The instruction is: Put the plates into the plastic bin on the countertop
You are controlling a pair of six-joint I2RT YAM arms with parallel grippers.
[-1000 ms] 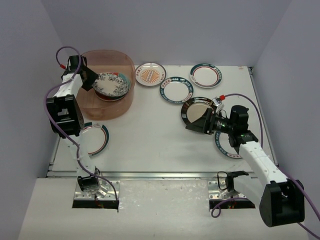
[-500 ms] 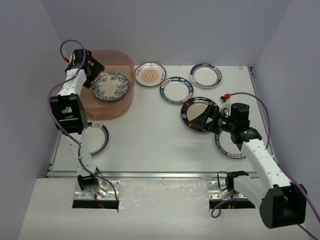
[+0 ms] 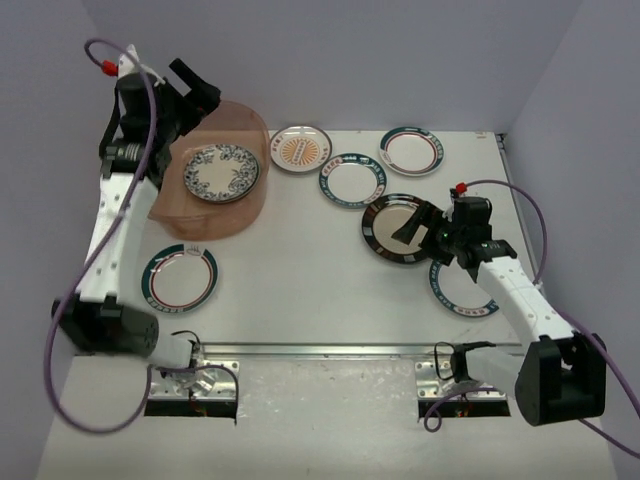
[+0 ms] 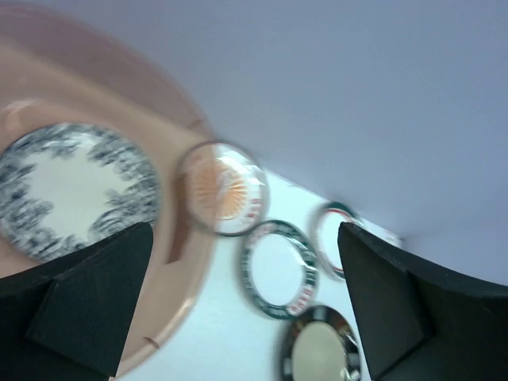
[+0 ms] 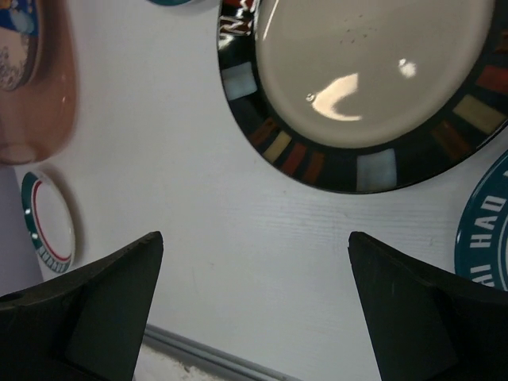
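The white desk (image 3: 300, 270) carries the pinkish bin (image 3: 215, 215) in its far left corner, a blue floral plate (image 3: 221, 172) flat inside. Six more plates (image 3: 301, 148) lie outside. My left pincer (image 3: 200, 90) hangs spread and empty above the bin. My right pincer (image 3: 410, 225) gapes over the dark plate (image 3: 385, 222) toward the right edge.

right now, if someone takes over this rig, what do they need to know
Left gripper: open, empty, raised above the plastic bin.
Right gripper: open, empty, low at the near edge of the dark metallic plate, not gripping it.
Done: the blue floral plate lies in the bin; I cannot tell if anything is under it.
Left: six plates on the countertop: the dark metallic plate, the orange sunburst plate, the teal-rimmed plate, the far-right white plate, the teal plate under the right arm and the near-left white plate.
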